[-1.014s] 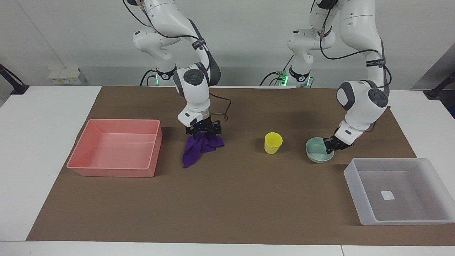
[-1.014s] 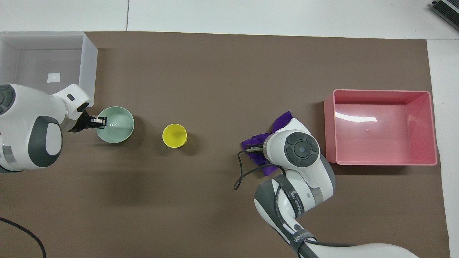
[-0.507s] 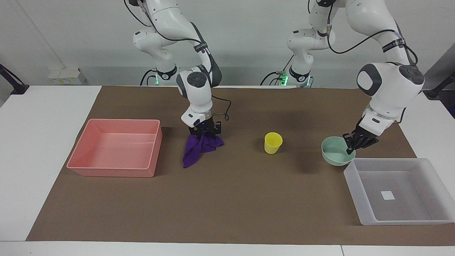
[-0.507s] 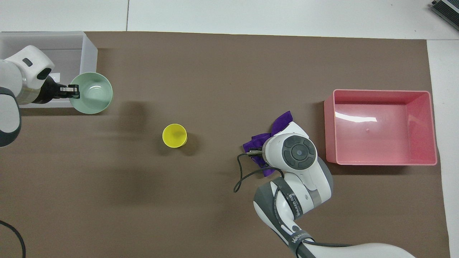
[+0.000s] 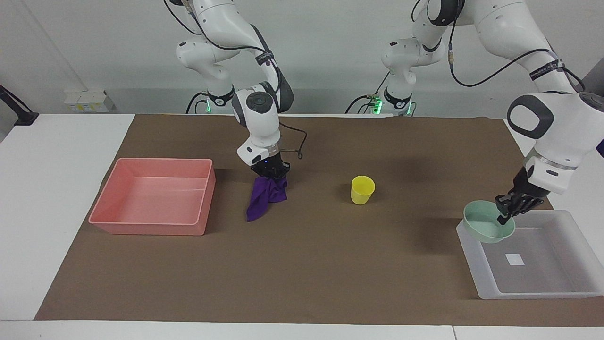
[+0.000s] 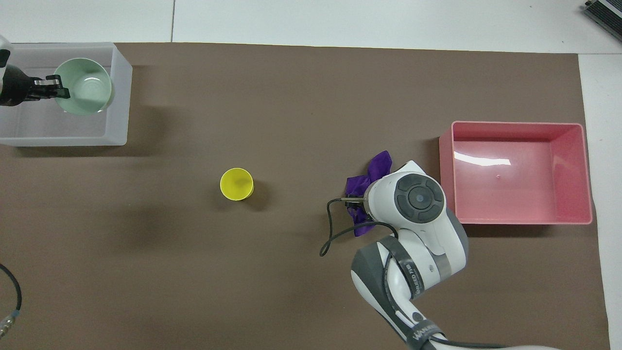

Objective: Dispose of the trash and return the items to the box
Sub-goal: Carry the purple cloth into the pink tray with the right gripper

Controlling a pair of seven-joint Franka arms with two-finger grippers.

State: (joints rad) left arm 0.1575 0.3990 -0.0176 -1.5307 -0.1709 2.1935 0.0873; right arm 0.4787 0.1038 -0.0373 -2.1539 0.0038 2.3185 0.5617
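Bowl [image 5: 486, 229]: rigid, light, probably slick. The left gripper [image 5: 504, 216] pinches its rim at 9 o'clock in the overhead view, over the box [image 5: 533, 295]. Cloth [image 5: 264, 200]: limp. The right gripper [image 5: 270, 174] clamps its top bunch at 9 o'clock of the pink bin [image 5: 151, 229].

A white table [image 5: 56, 198] fills most of both views, and a brown mat [image 5: 302, 264] covers its middle, leaving bare white strips at both ends and along the edges. A seam crosses the table's edge farthest from the robots. A plain pale grey wall [image 5: 94, 42] rises at the robots' end. Low on it, toward the right arm's end, sits a white outlet box [image 5: 86, 100]. Soft, even light throws faint shadows on the mat.
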